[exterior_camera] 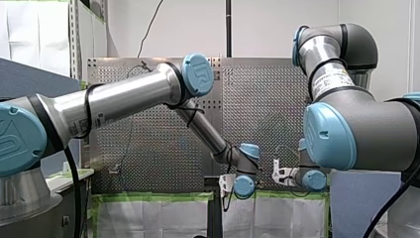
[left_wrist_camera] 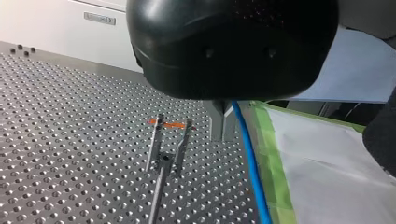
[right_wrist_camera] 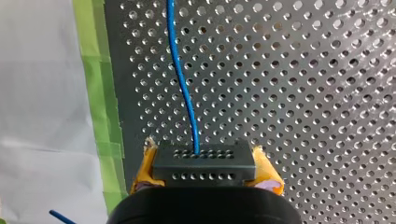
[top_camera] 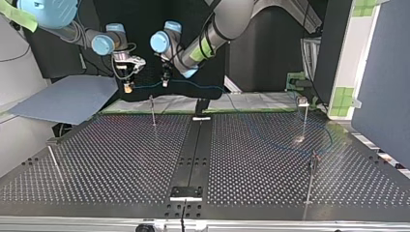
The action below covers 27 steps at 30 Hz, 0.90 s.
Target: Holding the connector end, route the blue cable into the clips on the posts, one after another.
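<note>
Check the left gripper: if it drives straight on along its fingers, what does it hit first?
Likely the bare perforated table by its green tape edge. The clip post stands off to one side of the left gripper, not in line. Depth is unclear.

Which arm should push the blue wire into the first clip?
Probably left. My left gripper pinches the blue cable above and off to one side of the forked clip, so a larger move might seat it. My right gripper only holds the connector, and no clip shows in its wrist view.
</note>
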{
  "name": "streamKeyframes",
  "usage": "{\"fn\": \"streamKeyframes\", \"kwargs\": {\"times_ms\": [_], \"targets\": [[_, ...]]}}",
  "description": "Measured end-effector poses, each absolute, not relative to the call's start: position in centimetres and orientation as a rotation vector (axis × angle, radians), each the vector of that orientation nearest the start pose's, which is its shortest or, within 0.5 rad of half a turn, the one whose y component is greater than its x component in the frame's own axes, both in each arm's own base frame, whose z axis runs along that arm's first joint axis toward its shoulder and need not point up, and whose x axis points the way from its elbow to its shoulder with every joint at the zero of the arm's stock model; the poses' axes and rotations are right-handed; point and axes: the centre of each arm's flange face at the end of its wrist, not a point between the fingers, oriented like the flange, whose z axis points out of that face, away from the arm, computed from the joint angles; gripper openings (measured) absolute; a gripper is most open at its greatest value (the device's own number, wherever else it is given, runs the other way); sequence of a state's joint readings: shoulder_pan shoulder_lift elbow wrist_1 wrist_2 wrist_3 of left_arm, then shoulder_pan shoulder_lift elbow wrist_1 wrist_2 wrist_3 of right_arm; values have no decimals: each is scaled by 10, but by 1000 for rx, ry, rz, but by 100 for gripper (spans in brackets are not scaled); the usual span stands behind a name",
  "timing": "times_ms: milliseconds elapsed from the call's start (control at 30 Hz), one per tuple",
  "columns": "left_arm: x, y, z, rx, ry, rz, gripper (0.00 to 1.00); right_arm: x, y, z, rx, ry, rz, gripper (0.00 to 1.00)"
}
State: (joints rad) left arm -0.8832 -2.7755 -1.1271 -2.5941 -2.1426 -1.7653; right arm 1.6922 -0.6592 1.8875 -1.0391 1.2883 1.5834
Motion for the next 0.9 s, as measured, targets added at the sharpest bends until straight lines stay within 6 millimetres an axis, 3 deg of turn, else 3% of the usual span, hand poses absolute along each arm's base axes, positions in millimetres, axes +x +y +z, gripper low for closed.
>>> {"fn": "streamKeyframes", "kwargs": {"times_ms": [333,667,900], "targets": [[431,-632,-83,185,1747,-282,0,224,-533,-58,1636,-1143,1443,0],[466,-646,-53,123,1683,-318,0,218,-548,-54,1624,-1150,1442,0],[480,-643,-47,102,1670,-314,0,214,-561,-48,1612,-1132,1492,0]]}}
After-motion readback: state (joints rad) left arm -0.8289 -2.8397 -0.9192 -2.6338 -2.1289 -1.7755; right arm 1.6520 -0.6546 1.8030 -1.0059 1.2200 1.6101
